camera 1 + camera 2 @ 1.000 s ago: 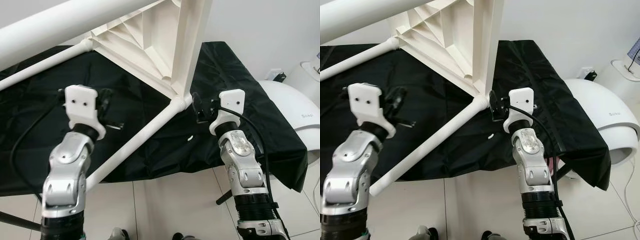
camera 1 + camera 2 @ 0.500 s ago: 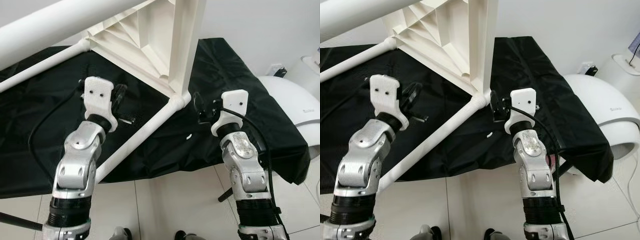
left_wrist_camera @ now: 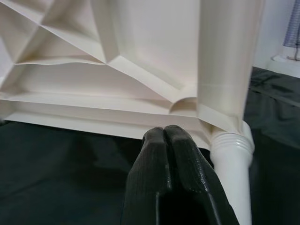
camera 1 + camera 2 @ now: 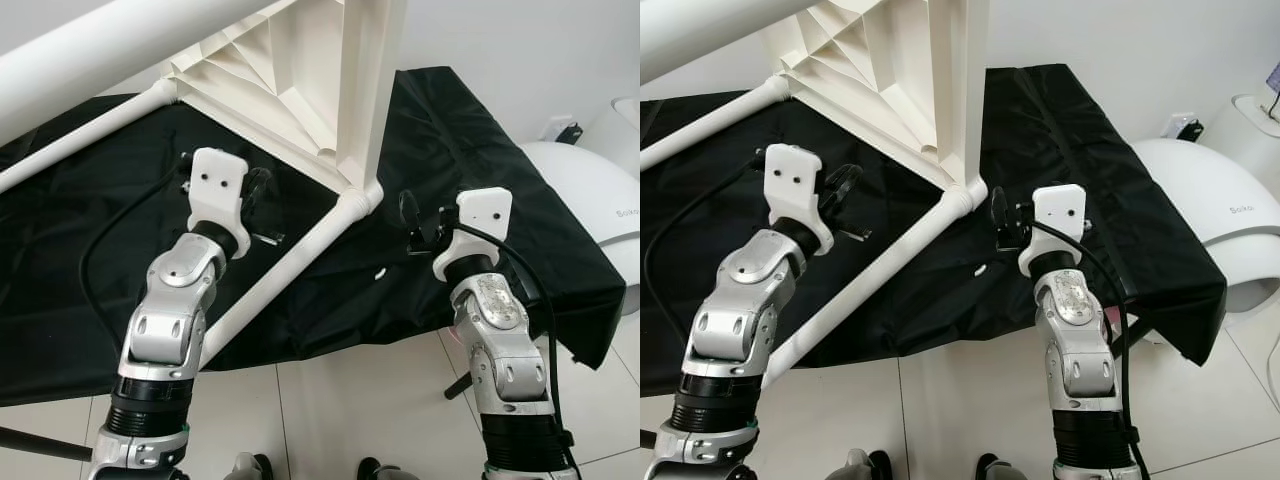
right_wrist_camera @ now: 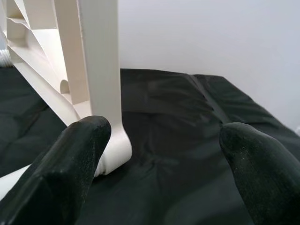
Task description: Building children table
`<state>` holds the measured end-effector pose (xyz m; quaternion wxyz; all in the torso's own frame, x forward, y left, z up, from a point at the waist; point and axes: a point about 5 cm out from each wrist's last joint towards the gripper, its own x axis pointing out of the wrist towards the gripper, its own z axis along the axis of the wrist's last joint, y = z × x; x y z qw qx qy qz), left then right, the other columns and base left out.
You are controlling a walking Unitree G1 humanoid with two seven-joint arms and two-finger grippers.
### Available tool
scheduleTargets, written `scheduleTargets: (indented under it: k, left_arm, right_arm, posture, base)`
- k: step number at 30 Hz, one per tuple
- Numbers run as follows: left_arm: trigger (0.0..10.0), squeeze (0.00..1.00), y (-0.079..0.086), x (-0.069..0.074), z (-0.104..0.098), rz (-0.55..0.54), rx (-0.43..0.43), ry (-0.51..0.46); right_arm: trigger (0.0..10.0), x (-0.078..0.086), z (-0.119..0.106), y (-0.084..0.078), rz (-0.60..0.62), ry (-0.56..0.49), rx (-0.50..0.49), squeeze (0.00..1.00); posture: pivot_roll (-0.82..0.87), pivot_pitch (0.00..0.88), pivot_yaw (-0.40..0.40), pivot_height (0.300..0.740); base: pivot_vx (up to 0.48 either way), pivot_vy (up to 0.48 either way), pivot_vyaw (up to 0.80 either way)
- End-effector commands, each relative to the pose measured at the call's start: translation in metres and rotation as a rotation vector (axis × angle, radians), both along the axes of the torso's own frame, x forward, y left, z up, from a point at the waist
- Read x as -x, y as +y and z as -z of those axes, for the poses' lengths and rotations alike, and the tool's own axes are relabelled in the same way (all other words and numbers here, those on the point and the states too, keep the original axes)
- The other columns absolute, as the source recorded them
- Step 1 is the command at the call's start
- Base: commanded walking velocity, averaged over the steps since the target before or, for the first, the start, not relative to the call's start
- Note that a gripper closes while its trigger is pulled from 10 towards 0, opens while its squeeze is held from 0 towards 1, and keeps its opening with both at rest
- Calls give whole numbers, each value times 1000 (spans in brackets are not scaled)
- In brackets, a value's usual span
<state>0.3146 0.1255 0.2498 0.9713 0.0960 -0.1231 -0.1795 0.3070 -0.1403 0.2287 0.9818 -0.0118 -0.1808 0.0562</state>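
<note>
A white plastic children's table (image 4: 300, 80) lies tipped on a black cloth (image 4: 450, 150), its ribbed underside facing me. One white tube leg (image 4: 285, 270) runs from the corner socket (image 4: 357, 203) down towards the cloth's front edge. Another leg (image 4: 90, 130) reaches off to the left. My left gripper (image 4: 258, 195) is shut with nothing in it, hovering just left of the near leg and below the ribbed underside (image 3: 140, 56). My right gripper (image 4: 415, 215) is open, a little right of the corner socket. Its two fingers (image 5: 79, 140) stand wide apart, with the table's upright edge (image 5: 101, 70) ahead of them.
A small white piece (image 4: 380, 272) lies on the cloth between the near leg and my right arm. A rounded white appliance (image 4: 590, 200) stands at the right beside the cloth. Pale tiled floor (image 4: 350, 400) is below the cloth's front edge. A thick white tube (image 4: 100, 50) crosses the upper left.
My left arm has swung forward and to the right, bringing its shut gripper close to the near table leg. My right gripper has drawn slightly away from the corner socket.
</note>
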Motion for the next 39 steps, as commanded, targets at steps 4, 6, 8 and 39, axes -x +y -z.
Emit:
scheduleTargets:
  k: [4,6,8,39]
  left_arm:
    - [10000,0,-2,8,0,33,-9,9]
    - [10000,0,-3,9,-1,32,-11,6]
    - [10000,0,-2,11,-2,28,-9,4]
    - [10000,0,27,46,-22,-68,-103,-62]
  right_arm:
    - [10000,-7,-7,10,-124,3,43,0]
    - [10000,-9,-7,13,-161,8,55,0]
    - [10000,-12,-9,18,-222,13,78,0]
    - [10000,-64,-33,20,-796,112,180,0]
  posture:
    - [-51,232,26,740]
    - [-45,233,21,740]
    - [-35,238,14,740]
    - [84,252,-102,740]
  base:
    - [0,0,0]
    - [0,0,0]
    - [0,0,0]
    - [0,0,0]
